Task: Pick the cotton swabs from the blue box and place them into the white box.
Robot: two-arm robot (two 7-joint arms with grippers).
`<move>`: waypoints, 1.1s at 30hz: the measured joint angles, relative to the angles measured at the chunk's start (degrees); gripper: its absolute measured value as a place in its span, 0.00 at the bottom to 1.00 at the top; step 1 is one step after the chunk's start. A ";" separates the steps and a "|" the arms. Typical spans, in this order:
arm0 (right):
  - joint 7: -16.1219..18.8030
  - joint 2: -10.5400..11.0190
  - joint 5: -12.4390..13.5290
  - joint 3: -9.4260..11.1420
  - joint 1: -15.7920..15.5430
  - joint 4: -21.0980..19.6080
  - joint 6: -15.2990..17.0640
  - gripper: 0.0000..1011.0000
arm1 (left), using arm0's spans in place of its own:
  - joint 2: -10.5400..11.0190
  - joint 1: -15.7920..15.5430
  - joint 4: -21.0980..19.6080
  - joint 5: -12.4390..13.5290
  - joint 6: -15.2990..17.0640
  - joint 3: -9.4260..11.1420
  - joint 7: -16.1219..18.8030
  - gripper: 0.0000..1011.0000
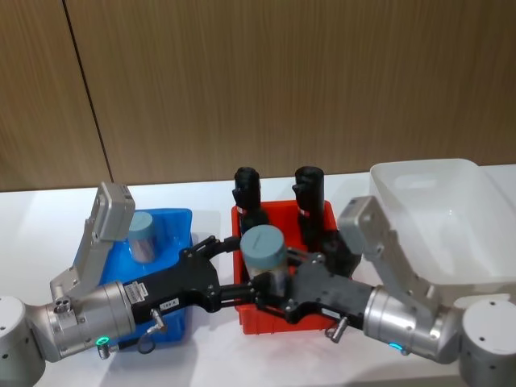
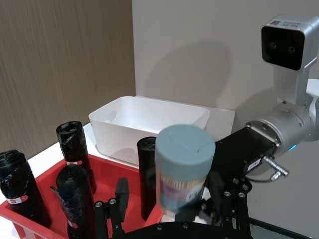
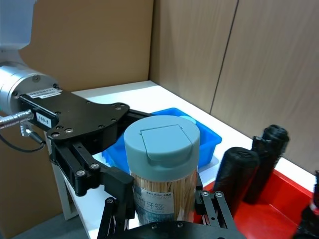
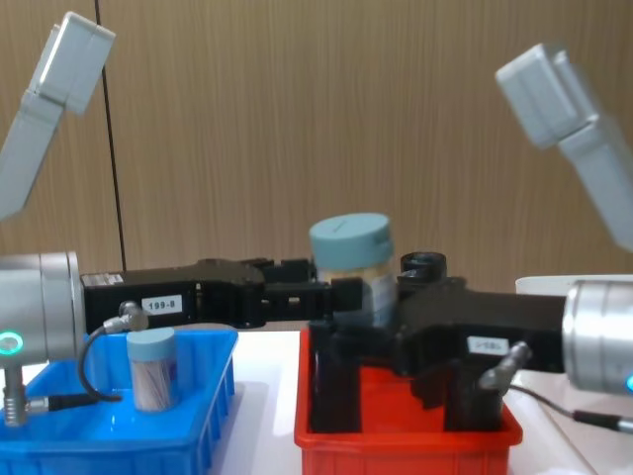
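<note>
Right gripper [image 3: 159, 199] is clamping the swab jar [image 3: 162, 149], evidently receiving it for the white box [image 1: 443, 218] at 2 o'clock. Left gripper [image 1: 243, 266] is flanking it; it is open, not holding.

Left hand [image 1: 244, 270], right hand [image 1: 289, 284] close together

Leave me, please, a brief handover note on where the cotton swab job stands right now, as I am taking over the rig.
Both the left gripper and the right gripper reach in at one clear cotton swab jar with a pale blue lid, aloft over the red plastic bin of black wrapped rolls; the right one bears it.
A second such jar stands in the bright blue plastic bin.
The white translucent plastic bin, on the robot's right, holds no jar that I can see.
Done: one jar lifted out.
Left: bring it to the white bin, then fetch the second.
</note>
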 joint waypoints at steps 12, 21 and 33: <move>-4.55 4.79 3.97 2.65 -3.98 -5.49 -0.85 0.62 | 0.00 0.00 0.00 0.00 0.00 0.00 0.00 0.99; -8.74 8.62 7.02 5.02 -7.11 -9.03 -1.67 0.62 | 0.00 0.00 0.00 0.00 0.00 0.00 0.01 0.99; -15.78 13.10 10.17 8.41 -10.21 -12.17 -2.00 0.62 | 0.00 0.00 0.00 0.00 0.00 0.00 0.01 0.99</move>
